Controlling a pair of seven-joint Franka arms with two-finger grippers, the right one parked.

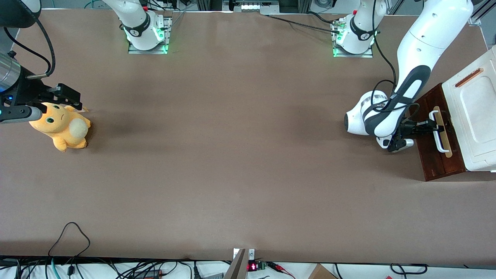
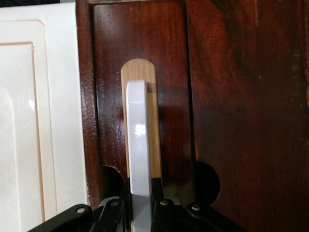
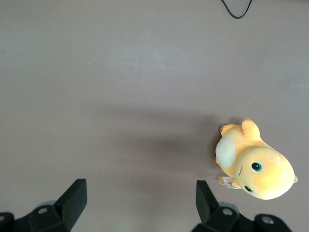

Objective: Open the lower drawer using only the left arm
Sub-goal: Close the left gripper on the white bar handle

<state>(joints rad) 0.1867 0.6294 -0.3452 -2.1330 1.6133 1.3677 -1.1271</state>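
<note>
Toward the working arm's end of the brown worktop we see the glossy white left arm bent down to a white cabinet with a dark reddish-brown wooden front. Our small black gripper sits at the white loop handle, which is mounted on a rounded tan wooden strip on the lower drawer. From the wrist camera we see the gripper clenched around the handle, one black finger pressed to each side of the white bar, with the tan strip showing past the handle's end. The drawer's dark wood face fills most of that view, with the cabinet's white panel beside it. In the front view the reddish-brown drawer front stands out from under the white cabinet top toward the middle of the worktop. Toward the parked arm's end of the worktop lies a yellow plush toy with a cream belly, well apart from the drawer.
</note>
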